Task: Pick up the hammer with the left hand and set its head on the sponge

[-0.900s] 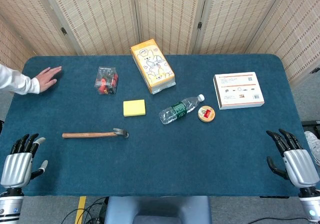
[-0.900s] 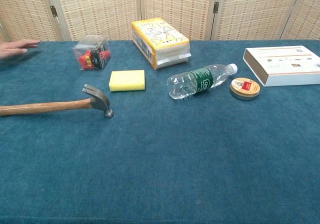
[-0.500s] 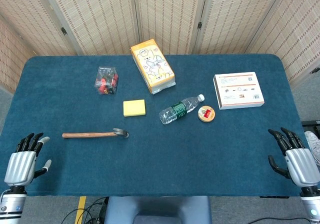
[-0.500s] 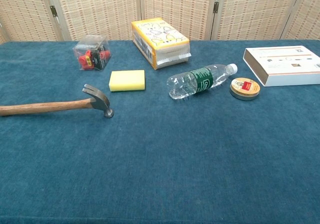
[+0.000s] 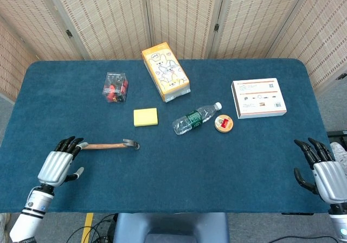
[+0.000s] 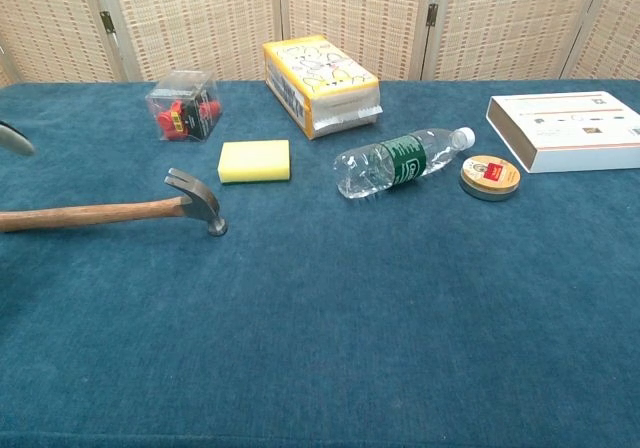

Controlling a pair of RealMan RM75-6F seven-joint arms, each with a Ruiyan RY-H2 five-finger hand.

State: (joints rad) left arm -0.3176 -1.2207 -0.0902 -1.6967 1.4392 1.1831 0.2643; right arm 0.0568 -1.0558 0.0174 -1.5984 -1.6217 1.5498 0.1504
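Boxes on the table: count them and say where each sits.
3. The yellow cartoon box lies at the back centre, the small clear box with red contents back left, and the flat white box on the right. None looks hidden.

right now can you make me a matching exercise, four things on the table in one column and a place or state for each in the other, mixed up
Things:
1. hammer
2. sponge
3. water bottle
4. left hand

Places or states:
A. lying on its side beside the round tin
B. yellow, lying flat just beyond the hammer's head
C. fingers apart at the handle's end
D. flat on the table, metal head toward the middle

Pairs: 1-D, 2-B, 3-A, 4-C
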